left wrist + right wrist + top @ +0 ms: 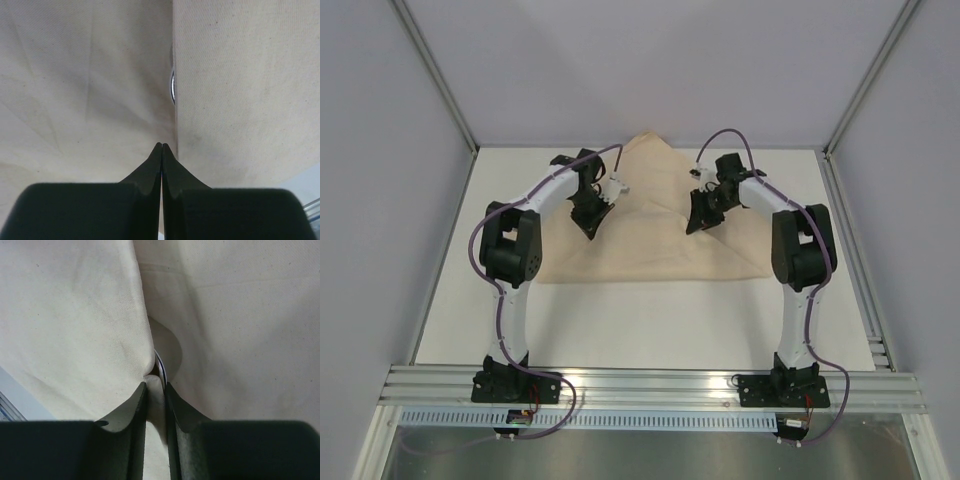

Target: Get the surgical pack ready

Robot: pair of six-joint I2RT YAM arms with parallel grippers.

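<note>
The tan wrap sheet (650, 240) lies on the white table, folded over itself with a peak at the far side. My left gripper (590, 222) is tip-down on the sheet's left part. In the left wrist view it (162, 145) is shut with nothing seen between the fingers, next to a fold edge of the wrap (225, 100). My right gripper (697, 222) is on the right part. In the right wrist view it (155, 386) is closing on a fold of the wrap (155, 405). A sliver of shiny steel rim (172, 87) (161, 365) peeks from under the folds. Clamps, tweezers, gauze and packets are hidden.
The white table (650, 320) extends around the sheet. An aluminium rail (650, 385) runs along the near edge, with both arm bases on it. Grey enclosure walls and frame posts (440, 75) stand at the left, right and back.
</note>
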